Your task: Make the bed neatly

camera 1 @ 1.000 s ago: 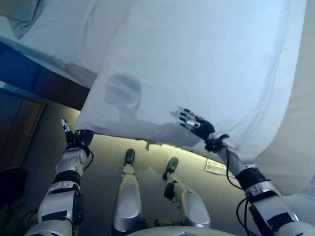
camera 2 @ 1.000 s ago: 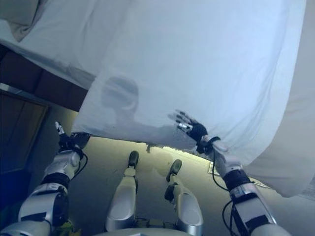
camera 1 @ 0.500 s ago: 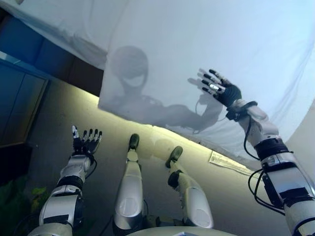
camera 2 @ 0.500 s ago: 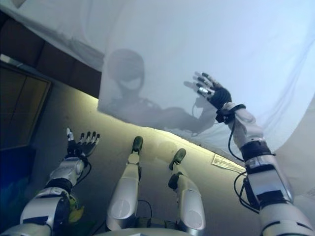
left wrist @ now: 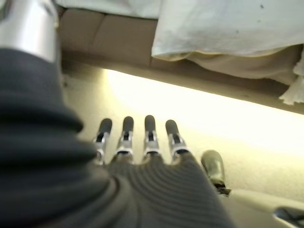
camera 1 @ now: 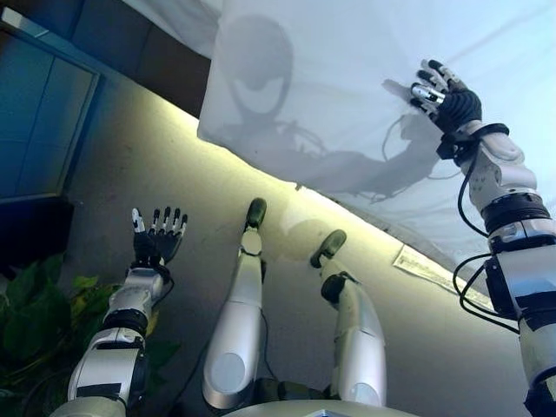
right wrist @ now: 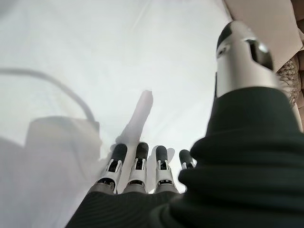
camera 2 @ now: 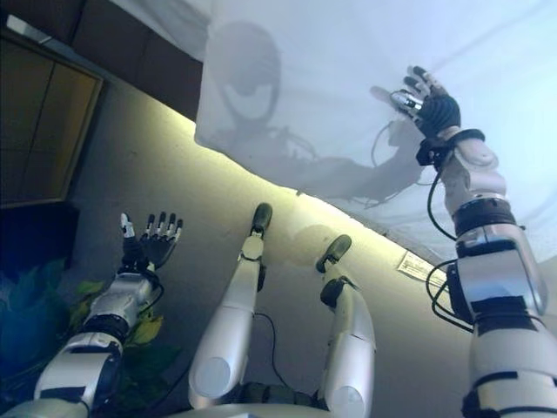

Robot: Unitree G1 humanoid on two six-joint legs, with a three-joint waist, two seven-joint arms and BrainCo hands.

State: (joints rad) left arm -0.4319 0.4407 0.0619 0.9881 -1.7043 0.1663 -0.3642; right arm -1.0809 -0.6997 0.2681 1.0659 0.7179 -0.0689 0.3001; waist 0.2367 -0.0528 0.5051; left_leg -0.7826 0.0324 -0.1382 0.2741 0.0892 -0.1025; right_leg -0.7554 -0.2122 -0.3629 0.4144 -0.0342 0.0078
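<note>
A white sheet (camera 1: 347, 95) covers the bed and hangs over its near edge; its corner (camera 1: 208, 135) hangs free at the left. My right hand (camera 1: 445, 97) is open with straight fingers (right wrist: 137, 161) held just over the sheet (right wrist: 95, 71) near the bed's right side. My left hand (camera 1: 156, 239) is open and empty, held low above the floor, well below and left of the sheet's corner; its straight fingers (left wrist: 149, 135) show in the left wrist view, apart from the sheet's hem (left wrist: 223, 47).
A dark bed base (camera 1: 148, 43) shows under the sheet at the upper left. A paper label (camera 1: 430, 269) lies on the floor by the bed. A green plant (camera 1: 35, 304) stands at the lower left. A dark panel (camera 1: 39, 113) stands at the left.
The camera has tilted down. My left hand has moved clear of the sheet's corner and dropped away, open. My right hand has moved down and to the right across the sheet.
</note>
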